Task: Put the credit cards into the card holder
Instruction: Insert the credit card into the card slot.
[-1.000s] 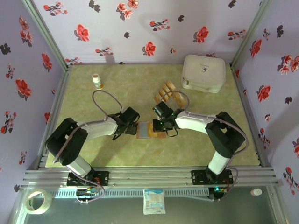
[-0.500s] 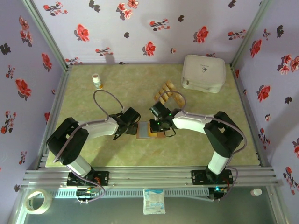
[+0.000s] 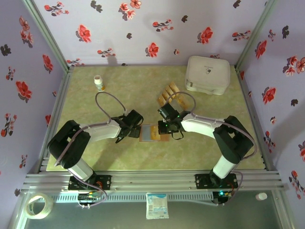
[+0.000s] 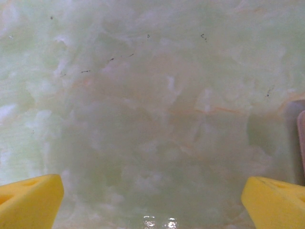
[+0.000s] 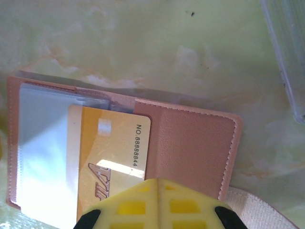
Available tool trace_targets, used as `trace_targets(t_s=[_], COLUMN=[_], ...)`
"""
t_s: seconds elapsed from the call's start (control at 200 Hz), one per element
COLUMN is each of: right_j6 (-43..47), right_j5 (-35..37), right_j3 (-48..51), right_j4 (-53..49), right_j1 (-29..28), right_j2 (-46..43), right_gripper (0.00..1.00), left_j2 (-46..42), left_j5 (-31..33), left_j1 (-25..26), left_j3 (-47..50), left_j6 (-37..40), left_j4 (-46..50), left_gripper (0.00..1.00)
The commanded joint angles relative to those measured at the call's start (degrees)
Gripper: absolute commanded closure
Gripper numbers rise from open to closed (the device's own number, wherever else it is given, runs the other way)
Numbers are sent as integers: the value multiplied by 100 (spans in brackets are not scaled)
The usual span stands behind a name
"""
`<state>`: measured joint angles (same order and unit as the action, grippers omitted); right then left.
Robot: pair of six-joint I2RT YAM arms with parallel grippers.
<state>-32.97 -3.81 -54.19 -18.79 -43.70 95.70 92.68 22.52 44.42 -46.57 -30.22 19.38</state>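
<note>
Toward the bench's near edge, about midway along it, the left claw [image 4: 152, 200] hangs over bare bench with its fingers spread wide and nothing between them. Just to its right the card holder [image 5: 190, 148] lies open and flat, its long axis roughly parallel to that near edge.

One credit card [image 5: 112, 143] lies on the open holder, its long axis square to the holder's, short end pointing away from the right claw [image 5: 159, 202]. That claw's fingers are together by the card's right long edge; whether they touch it, I cannot tell.

The card looks light, stiff, thin and slick, best taken by a short edge. The holder is likely soft and light enough to skid, so it would want pinning down.

Farther back, the loose credit cards [image 3: 169, 92] are fanned near the bench's middle.
</note>
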Motion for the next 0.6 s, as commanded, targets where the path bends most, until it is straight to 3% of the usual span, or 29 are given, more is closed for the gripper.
trace_targets(t_s=[0.0, 0.595], right_j6=[0, -133], right_j5=[-13, -277], right_j3=[72, -274], right_j4=[69, 217], right_j1=[3, -273], right_j2=[193, 485], right_gripper=[100, 100], left_j2=[268, 402], left_j5=[-413, -512], left_j1=[160, 183], left_j3=[-52, -72], left_j6=[72, 61], left_j4=[-286, -396], left_gripper=[1, 1])
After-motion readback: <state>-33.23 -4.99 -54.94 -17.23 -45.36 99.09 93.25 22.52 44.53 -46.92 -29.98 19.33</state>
